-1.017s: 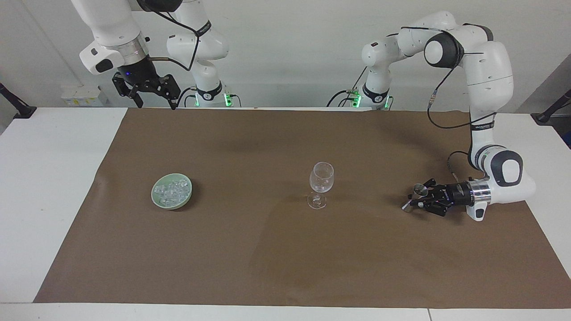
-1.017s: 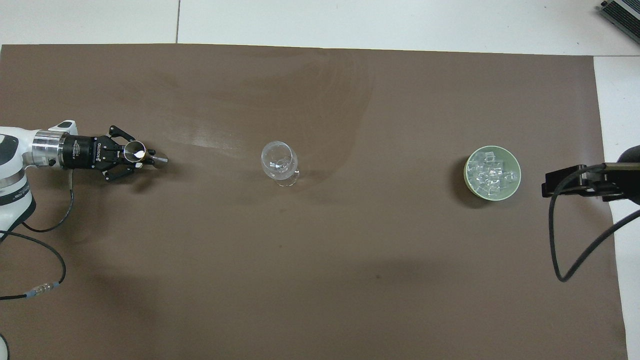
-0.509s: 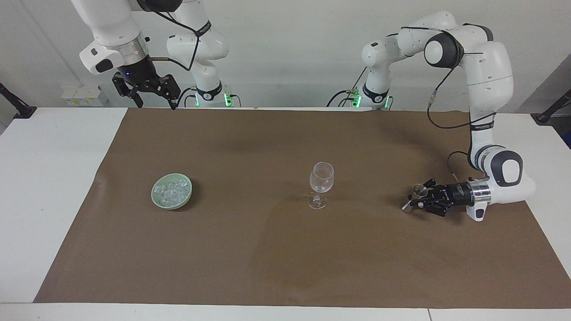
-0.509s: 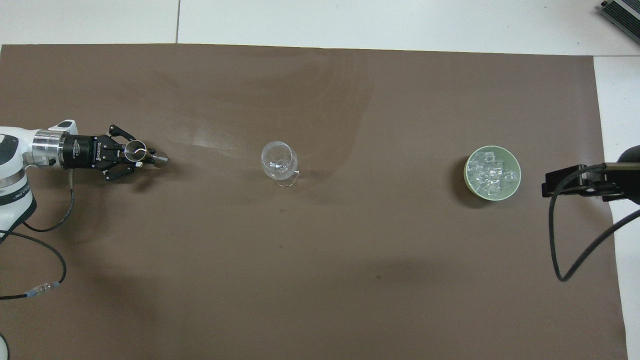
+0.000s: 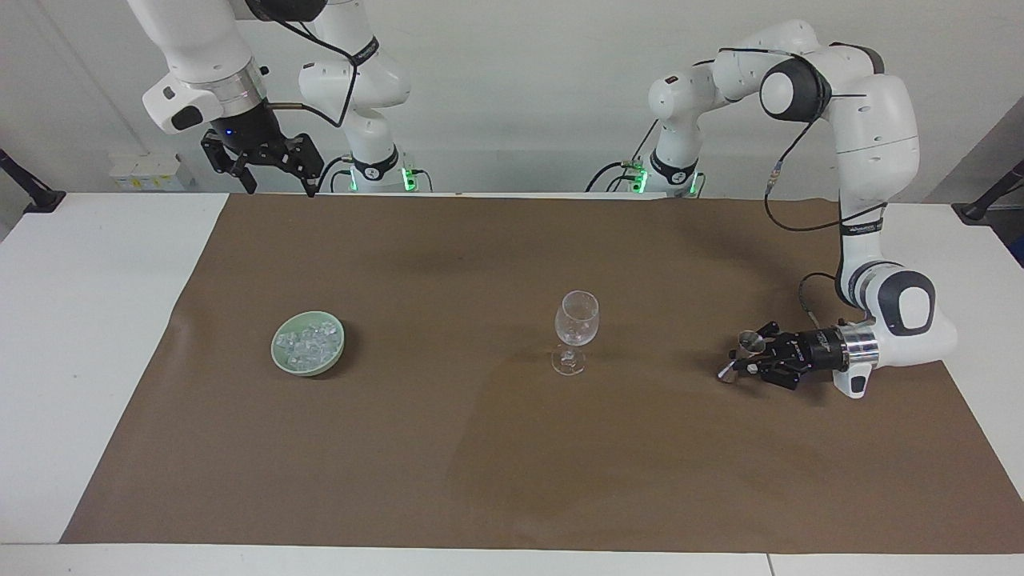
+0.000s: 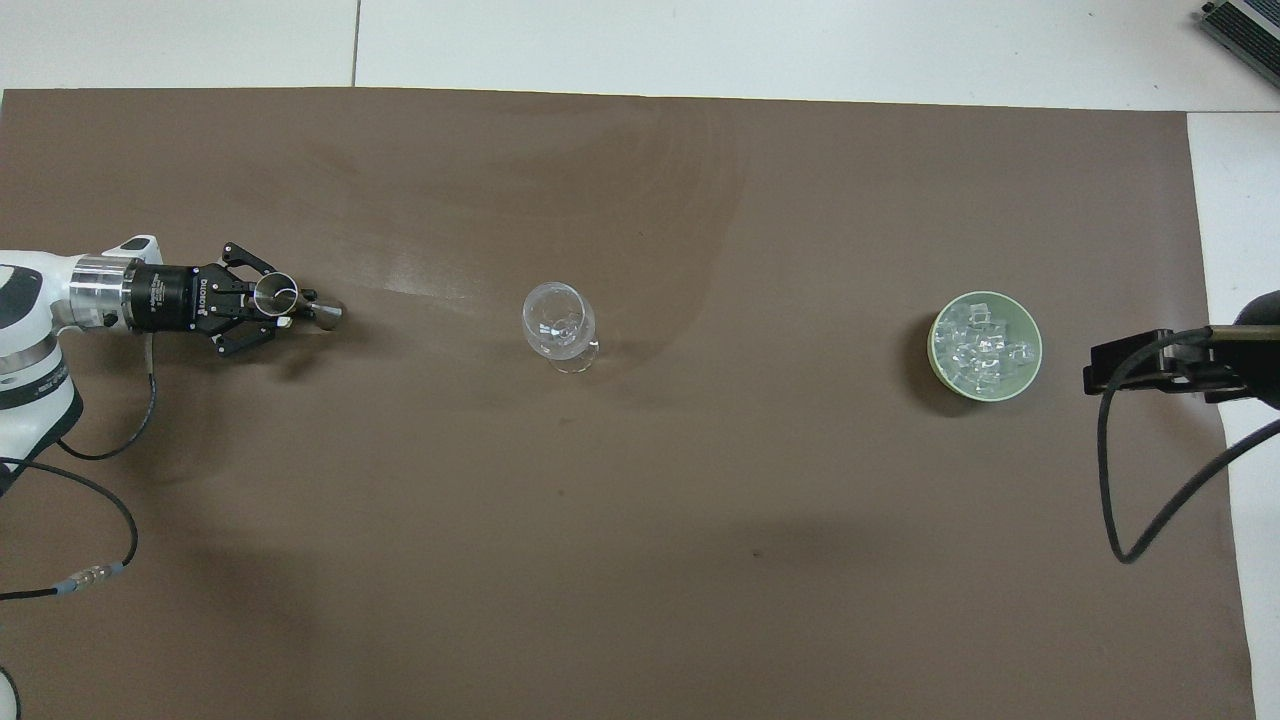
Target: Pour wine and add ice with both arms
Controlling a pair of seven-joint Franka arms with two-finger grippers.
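So far, not much of the job looks done: the wine glass stands in the middle of the brown mat and looks empty. No wine can be seen in it, and no bottle shows anywhere. The ice sits heaped in a small green bowl, well apart from the glass, at about 3 o'clock from it in the overhead view, toward the right arm's end of the table. Pouring and adding ice both seem left to do. The left gripper lies low and sideways over the mat, at about 9 o'clock from the glass in the overhead view, pointing at the glass. Its fingers are squeezed tight on a small shiny metal cup, likely a measuring cup; a metal bit pokes out past the tips. The left arm bends up high, then down to the mat. The right gripper waits high up by its base, with its fingers spread wide and holding nothing.
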